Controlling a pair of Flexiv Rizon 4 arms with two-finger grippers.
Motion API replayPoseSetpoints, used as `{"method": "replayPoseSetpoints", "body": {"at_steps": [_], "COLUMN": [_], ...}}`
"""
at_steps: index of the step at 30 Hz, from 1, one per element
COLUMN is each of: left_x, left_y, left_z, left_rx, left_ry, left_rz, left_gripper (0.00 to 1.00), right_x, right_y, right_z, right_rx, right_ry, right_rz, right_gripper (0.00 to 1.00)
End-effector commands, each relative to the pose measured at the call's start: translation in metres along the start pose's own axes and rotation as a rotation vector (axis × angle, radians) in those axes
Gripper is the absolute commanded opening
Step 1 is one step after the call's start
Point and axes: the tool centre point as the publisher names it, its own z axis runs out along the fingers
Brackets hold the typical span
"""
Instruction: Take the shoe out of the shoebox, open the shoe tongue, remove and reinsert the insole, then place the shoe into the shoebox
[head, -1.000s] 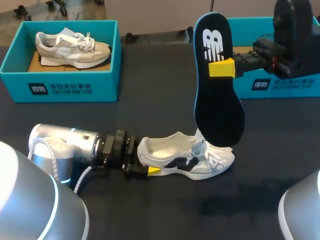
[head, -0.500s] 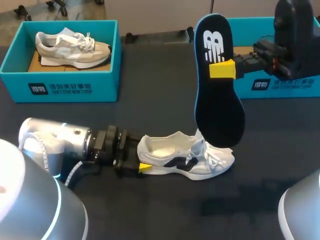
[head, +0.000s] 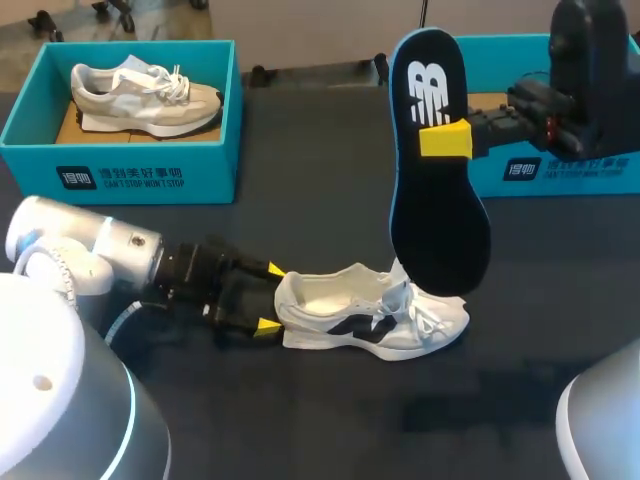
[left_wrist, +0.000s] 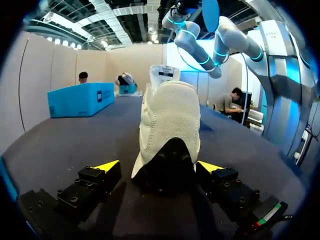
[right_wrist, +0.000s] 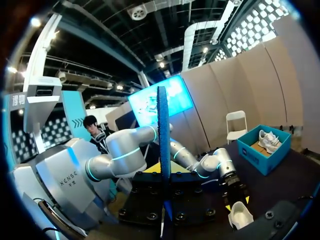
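**Desk** (head: 320, 420): dark top, carrying all items below.

**White shoe** (head: 370, 320): stands on its sole on the desk, near the middle and outside both boxes. It has a black side mark and loose laces at the front. The heel faces the left claw and the toe points toward the right side.

**Left arm** (head: 110, 255): comes in low from the left and lies almost level with the desk, wrist aimed at the shoe's heel.

**Left claw** (head: 271, 297): open. Its yellow tips stand wide, one on each side of the heel. In the left wrist view the heel fills the gap, and a slim space shows on at least one side.

**Insole** (head: 435, 160): dark with a blue rim, held upright in the air with its heel end uppermost. Its lower end hangs well clear of the shoe, only overlapping the laces in the head view.

**Right arm** (head: 590, 70): enters from the upper right, wrist turned sideways toward the middle.

**Right claw** (head: 445, 138): closed on the insole, pinching its upper part. The right wrist view shows the insole edge-on between the fingers.

**Left shoebox** (head: 120, 175): teal, far left, holding a grey shoe (head: 145, 95).

**Right shoebox** (head: 520, 170): teal, far right, partly hidden behind the right arm.
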Motion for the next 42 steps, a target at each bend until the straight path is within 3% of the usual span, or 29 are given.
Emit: {"method": "replayPoseSetpoints", "body": {"at_steps": [1, 8, 22, 27, 32, 35, 42], "left_x": [0.007, 0.004, 0.004, 0.001, 0.006, 0.011, 0.011], "left_y": [-0.010, 0.002, 0.002, -0.006, -0.018, -0.029, -0.029], "left_z": [-0.012, -0.029, -0.029, -0.036, -0.038, -0.041, -0.041], "left_rx": [-0.168, -0.346, -0.346, -0.522, -0.636, -0.713, -0.713], "left_ry": [-0.033, -0.109, -0.109, -0.097, -0.097, -0.229, -0.229], "left_rz": [-0.013, -0.011, -0.011, -0.030, -0.059, -0.047, -0.047], "left_gripper": [1.00, 1.00, 1.00, 1.00, 1.00, 1.00, 1.00], "right_x": [-0.003, -0.003, -0.003, -0.003, -0.003, -0.003, -0.003], "right_y": [0.002, 0.002, 0.002, 0.002, 0.002, 0.002, 0.002], "right_z": [0.003, 0.003, 0.003, 0.003, 0.003, 0.003, 0.003], "right_rx": [0.004, 0.004, 0.004, 0.004, 0.004, 0.004, 0.004], "right_ry": [0.002, 0.002, 0.002, 0.002, 0.002, 0.002, 0.002], "right_rz": [0.001, 0.001, 0.001, 0.001, 0.001, 0.001, 0.001], "right_gripper": [0.00, 0.00, 0.00, 0.00, 0.00, 0.00, 0.00]}}
